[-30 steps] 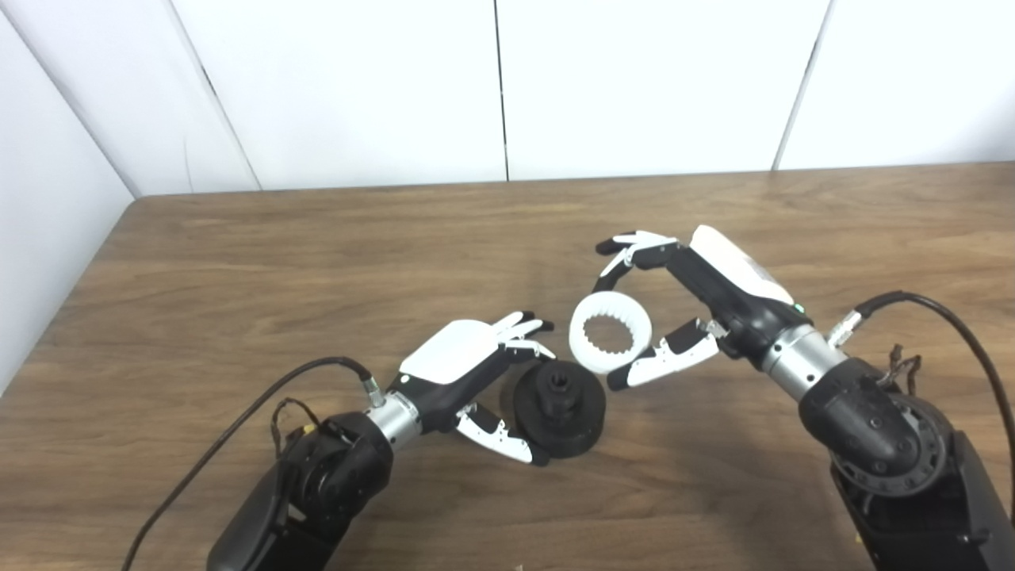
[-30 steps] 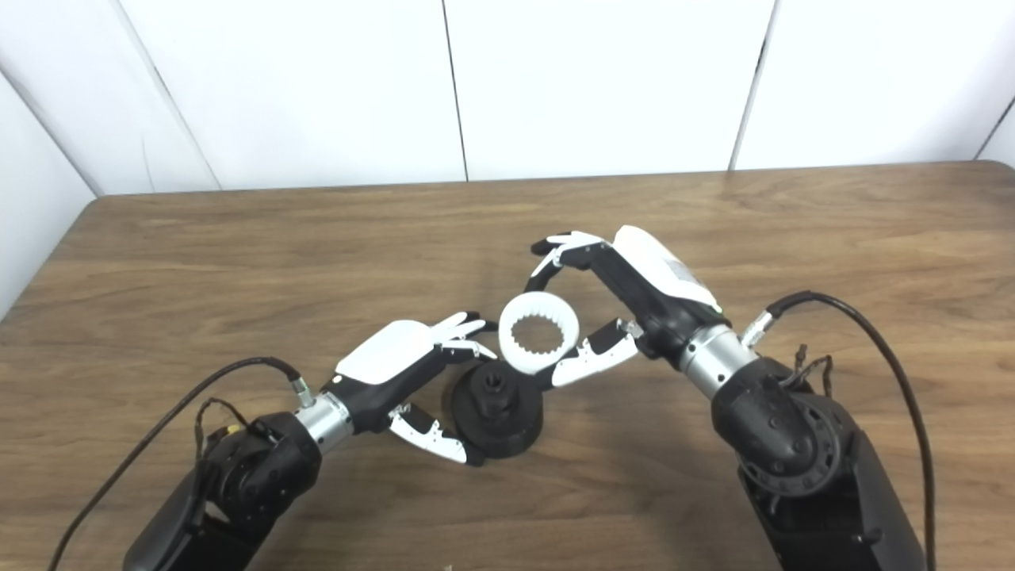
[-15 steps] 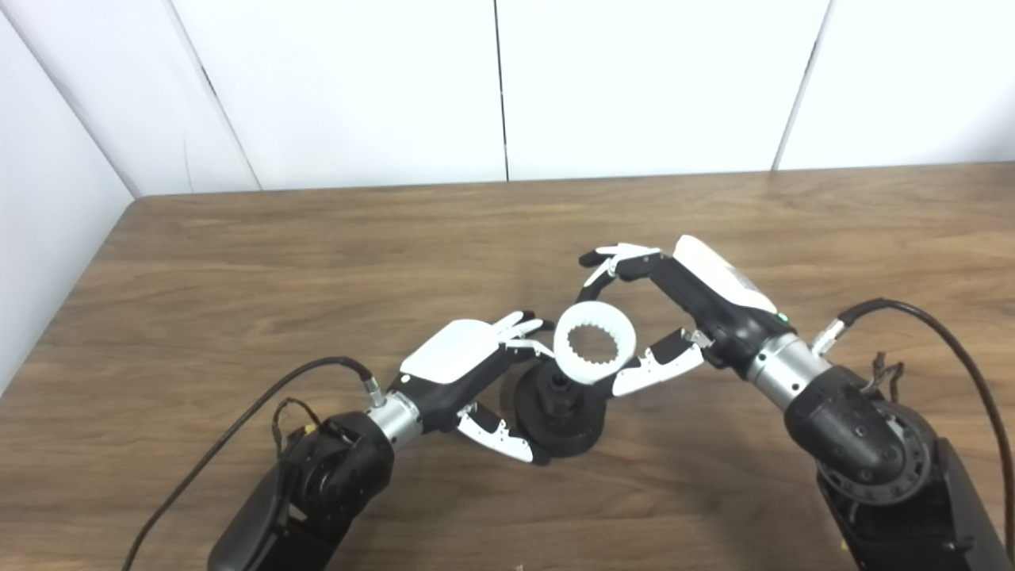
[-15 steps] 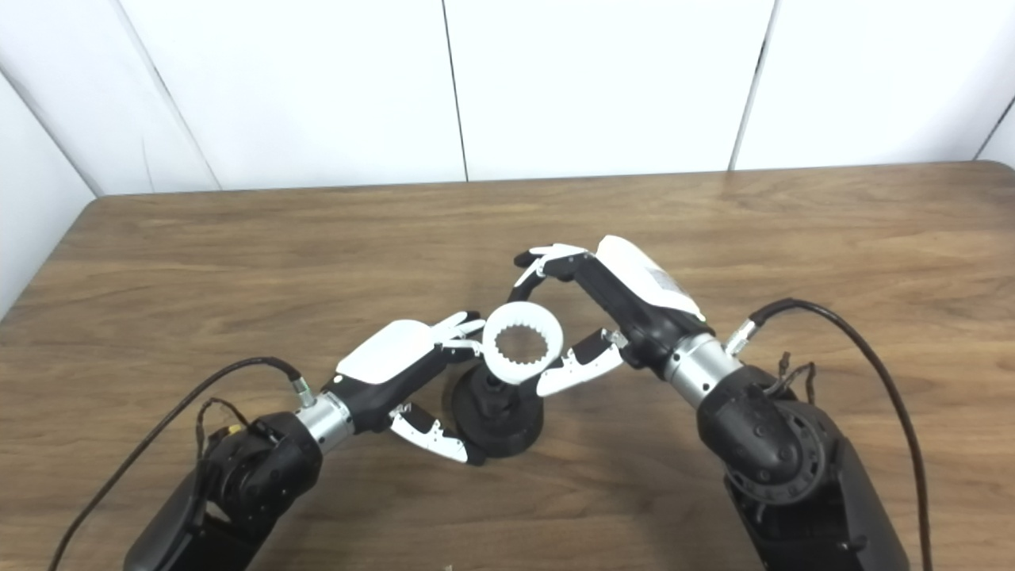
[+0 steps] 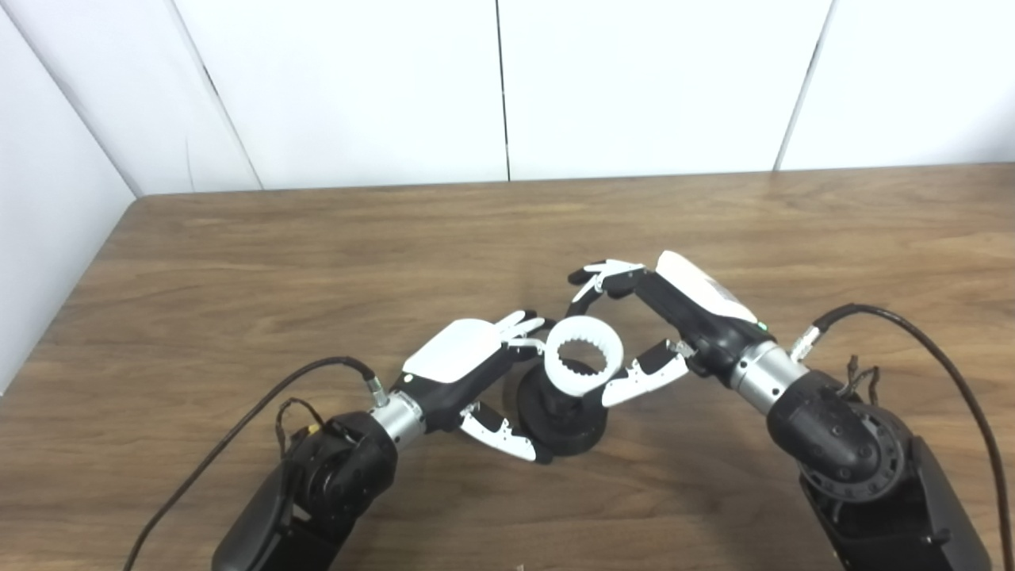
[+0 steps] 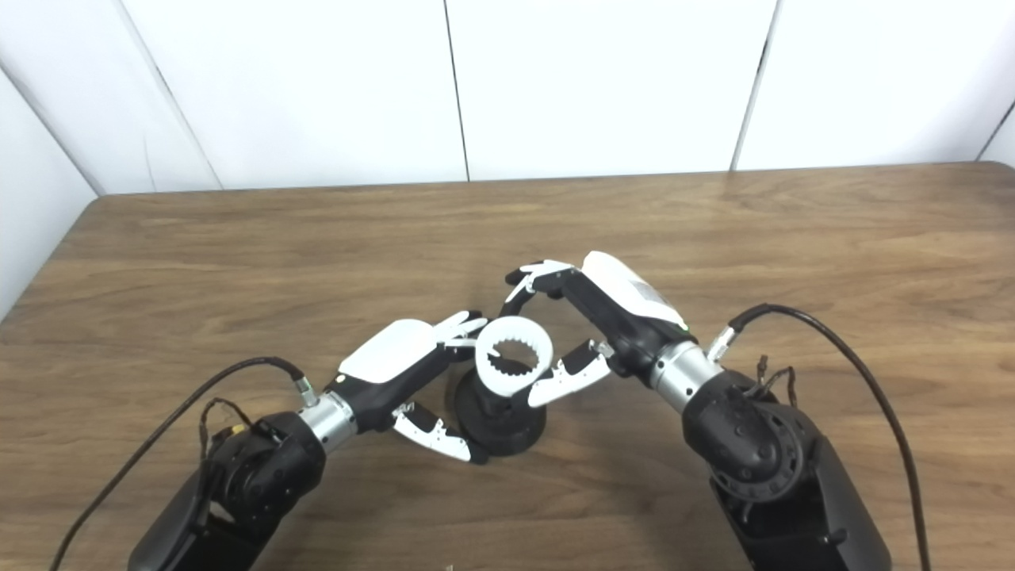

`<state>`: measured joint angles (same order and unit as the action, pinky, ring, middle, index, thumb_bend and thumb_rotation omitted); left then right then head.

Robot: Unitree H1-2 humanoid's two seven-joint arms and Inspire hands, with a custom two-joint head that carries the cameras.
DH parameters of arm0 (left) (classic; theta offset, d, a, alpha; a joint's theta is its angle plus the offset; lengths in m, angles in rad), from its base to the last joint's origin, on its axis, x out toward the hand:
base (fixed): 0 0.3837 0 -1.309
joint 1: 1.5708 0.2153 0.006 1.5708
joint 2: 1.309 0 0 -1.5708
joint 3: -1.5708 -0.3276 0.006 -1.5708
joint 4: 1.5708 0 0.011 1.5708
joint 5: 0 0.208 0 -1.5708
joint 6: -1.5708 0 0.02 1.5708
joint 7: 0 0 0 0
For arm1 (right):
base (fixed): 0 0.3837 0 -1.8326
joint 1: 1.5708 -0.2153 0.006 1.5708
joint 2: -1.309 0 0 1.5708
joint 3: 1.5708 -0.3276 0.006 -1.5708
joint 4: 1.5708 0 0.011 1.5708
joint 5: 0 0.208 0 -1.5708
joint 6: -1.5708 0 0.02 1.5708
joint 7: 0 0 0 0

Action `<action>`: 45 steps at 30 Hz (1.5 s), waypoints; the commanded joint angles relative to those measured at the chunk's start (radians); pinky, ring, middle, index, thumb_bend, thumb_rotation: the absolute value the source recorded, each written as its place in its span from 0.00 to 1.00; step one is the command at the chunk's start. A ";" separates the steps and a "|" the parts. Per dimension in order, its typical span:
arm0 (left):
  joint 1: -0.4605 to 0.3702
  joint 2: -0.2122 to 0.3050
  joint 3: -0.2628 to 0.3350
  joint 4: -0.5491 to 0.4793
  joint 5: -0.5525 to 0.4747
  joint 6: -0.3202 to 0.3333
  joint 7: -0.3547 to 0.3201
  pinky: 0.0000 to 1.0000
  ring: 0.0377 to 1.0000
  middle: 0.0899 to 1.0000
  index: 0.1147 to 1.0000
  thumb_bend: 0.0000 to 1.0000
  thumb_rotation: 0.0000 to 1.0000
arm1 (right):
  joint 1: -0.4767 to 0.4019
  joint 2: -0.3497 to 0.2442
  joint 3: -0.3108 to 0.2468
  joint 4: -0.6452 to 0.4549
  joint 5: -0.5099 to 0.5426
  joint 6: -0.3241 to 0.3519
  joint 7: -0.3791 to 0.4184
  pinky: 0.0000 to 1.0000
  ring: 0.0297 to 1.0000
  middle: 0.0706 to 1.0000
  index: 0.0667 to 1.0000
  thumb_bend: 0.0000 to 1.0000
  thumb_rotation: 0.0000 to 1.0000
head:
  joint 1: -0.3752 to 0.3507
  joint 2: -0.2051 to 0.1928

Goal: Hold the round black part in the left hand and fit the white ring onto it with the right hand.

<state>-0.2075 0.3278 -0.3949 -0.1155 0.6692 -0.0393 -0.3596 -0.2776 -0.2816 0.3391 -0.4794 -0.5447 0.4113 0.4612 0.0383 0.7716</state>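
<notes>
- We see the right robot hand (image 5: 634, 333) clamped on the white ring (image 5: 584, 366), fingers over the ring's far edge and thumb against its near right edge, so the toothed bore stays open to view.
- The relation that matters for us: the ring sits directly over the round black part (image 5: 561, 412), whose raised hub shows through the lower part of the bore. We cannot tell from either view whether the ring already touches the hub or hangs just above it.
- The ring's axis looks tilted, leaning toward the cameras rather than straight along the hub's upright axis; we judge it needs levelling before it can slide down.
- The left robot hand (image 5: 476, 373) is closed around the black part from its left side, fingers curled over the far rim and thumb along the near rim, and the part rests on the table (image 5: 238, 262).
- From the right robot hand, the black part lies down and to the left, close by; the ring is nearer that hand than anything else here.
- What stands in the way: the left robot hand's upper fingertips (image 5: 525, 323) lie just beside the ring's left edge, and the right thumb sits low, near the black part's rim. We judge either could catch as the ring goes down.
- Cables trail from both wrists, well apart from the work. Nothing else lies on the table near the hands.
</notes>
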 commanded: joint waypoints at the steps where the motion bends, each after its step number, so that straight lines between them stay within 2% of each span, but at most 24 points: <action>1: -0.009 0.007 -0.014 -0.011 0.007 0.017 -0.036 0.89 1.00 0.97 0.68 0.81 0.39 | -0.029 0.011 -0.001 -0.002 -0.013 -0.041 -0.027 0.80 0.91 0.82 0.45 0.52 0.16 | 0.000 0.000; 24: -0.009 0.013 -0.014 -0.006 0.013 -0.010 -0.018 0.88 1.00 0.96 0.68 0.81 0.41 | -0.021 0.032 0.042 0.049 -0.054 -0.045 -0.023 0.80 0.91 0.82 0.45 0.52 0.15 | 0.005 -0.002; 45: -0.009 0.007 -0.010 -0.013 0.006 -0.002 -0.021 0.88 1.00 0.96 0.68 0.81 0.41 | -0.003 0.029 0.042 0.052 -0.050 -0.047 -0.018 0.81 0.91 0.82 0.45 0.52 0.16 | 0.008 0.006</action>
<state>-0.2124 0.3274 -0.3985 -0.1155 0.6778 -0.0498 -0.3572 -0.2588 -0.2531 0.3866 -0.4114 -0.5985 0.4065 0.4599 0.0460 0.7762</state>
